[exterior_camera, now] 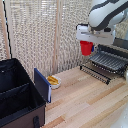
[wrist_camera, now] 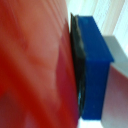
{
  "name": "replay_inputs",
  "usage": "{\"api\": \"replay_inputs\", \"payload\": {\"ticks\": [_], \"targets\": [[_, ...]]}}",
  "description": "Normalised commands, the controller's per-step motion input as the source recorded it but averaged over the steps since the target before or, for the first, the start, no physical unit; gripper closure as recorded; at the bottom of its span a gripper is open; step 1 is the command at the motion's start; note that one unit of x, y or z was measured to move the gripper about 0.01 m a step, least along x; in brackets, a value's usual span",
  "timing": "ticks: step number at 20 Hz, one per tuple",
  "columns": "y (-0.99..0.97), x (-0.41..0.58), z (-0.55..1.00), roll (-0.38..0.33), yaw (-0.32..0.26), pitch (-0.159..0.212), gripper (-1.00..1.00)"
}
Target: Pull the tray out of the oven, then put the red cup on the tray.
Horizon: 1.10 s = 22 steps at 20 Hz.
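Note:
In the exterior view my gripper (exterior_camera: 86, 44) is shut on the red cup (exterior_camera: 86, 48) and holds it in the air, just off the near corner of the tray (exterior_camera: 109, 60). The tray is a dark wire rack, and it sticks out of the oven (exterior_camera: 120, 46) at the exterior view's right, above the oven's lowered door (exterior_camera: 96, 72). Much of the oven is hidden behind my arm. The wrist view is almost filled by the red cup (wrist_camera: 35, 65), with a blue finger (wrist_camera: 96, 65) and its black pad pressed against the cup's side.
A big black fabric case (exterior_camera: 17, 95) with a blue flap (exterior_camera: 42, 85) stands open at the exterior view's left. A small bowl with yellow contents (exterior_camera: 52, 81) sits beside it on the wooden table (exterior_camera: 85, 100). A woven screen forms the backdrop.

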Motion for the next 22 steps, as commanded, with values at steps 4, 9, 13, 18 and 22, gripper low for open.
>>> {"api": "replay_inputs", "payload": {"ticks": [4,9,13,18,22], "targets": [[0.00,0.516,0.37,-0.055,-0.197,0.000,1.00],[0.00,0.559,0.31,-0.037,-0.183,0.000,1.00],[-0.08,0.645,0.35,-0.028,-0.165,0.000,1.00],[-0.39,0.600,0.60,0.009,-0.143,0.056,1.00],[-0.61,0.345,0.64,0.045,-0.113,0.107,1.00]]}}
